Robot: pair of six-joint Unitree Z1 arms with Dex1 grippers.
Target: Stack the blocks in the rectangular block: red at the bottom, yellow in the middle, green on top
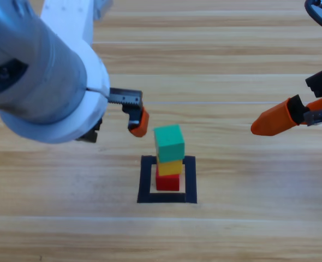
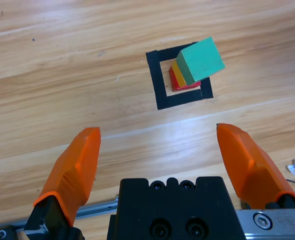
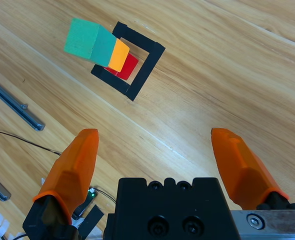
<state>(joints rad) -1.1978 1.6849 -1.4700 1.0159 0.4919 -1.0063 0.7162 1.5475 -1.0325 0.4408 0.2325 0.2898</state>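
Inside the black tape square (image 1: 145,180) stands a tower of three cubes: the red cube (image 1: 168,182) on the wood, the yellow cube (image 1: 170,166) on it, the teal-green cube (image 1: 168,142) on top. The left wrist view shows the same tower, green cube (image 2: 199,60) uppermost, in the tape square (image 2: 155,80). My left gripper (image 2: 157,160) is open and empty, raised to the left of the tower. My right gripper (image 3: 160,160) is open and empty too, far off at the right edge (image 1: 275,120). The right wrist view shows the green cube (image 3: 87,40), yellow cube (image 3: 119,55) and red cube (image 3: 128,66).
The left arm's large grey body (image 1: 35,65) fills the upper left of the high view. A grey rail (image 3: 12,102) and thin cables lie at the table's side in the right wrist view.
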